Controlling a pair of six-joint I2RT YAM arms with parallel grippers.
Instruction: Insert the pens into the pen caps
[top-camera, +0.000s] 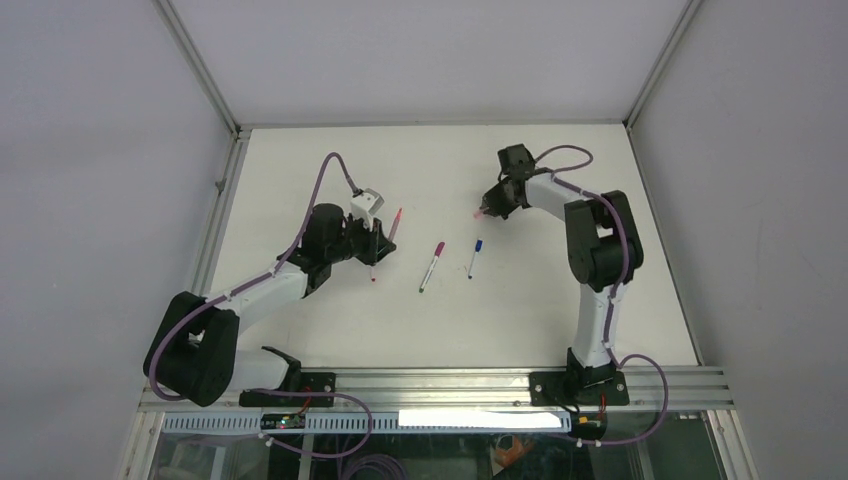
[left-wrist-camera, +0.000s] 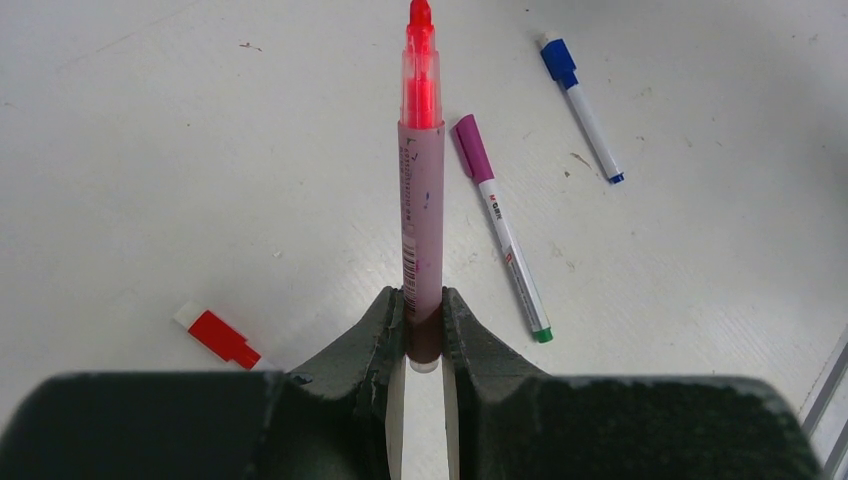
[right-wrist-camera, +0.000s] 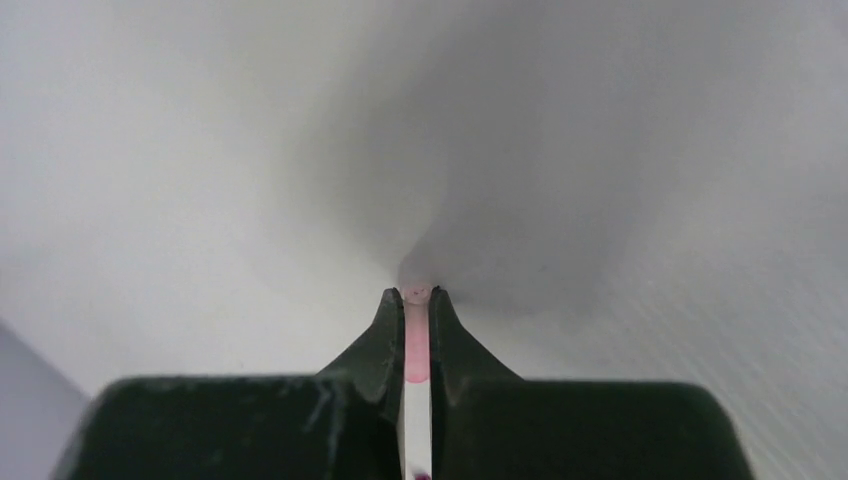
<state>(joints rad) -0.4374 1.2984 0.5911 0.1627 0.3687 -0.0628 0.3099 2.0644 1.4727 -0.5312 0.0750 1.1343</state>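
Note:
My left gripper (left-wrist-camera: 424, 300) is shut on the lower end of a pinkish pen (left-wrist-camera: 421, 220). Its bare red tip (left-wrist-camera: 421, 80) points away from the wrist, above the table. From above, the left gripper (top-camera: 378, 234) sits left of centre with that pen (top-camera: 396, 221) sticking out of it. My right gripper (right-wrist-camera: 417, 296) is shut on a pale pink pen cap (right-wrist-camera: 417, 335), close over the white table. In the top view the right gripper (top-camera: 487, 210) is at the back right of centre, and the cap is only a pink glow there.
Three capped pens lie on the table. One is magenta-capped (left-wrist-camera: 498, 225) (top-camera: 432, 265), one is blue-capped (left-wrist-camera: 580, 105) (top-camera: 474, 258), and one is red-capped (left-wrist-camera: 218, 336), partly hidden under my left gripper. A metal rail (top-camera: 430, 380) runs along the near edge.

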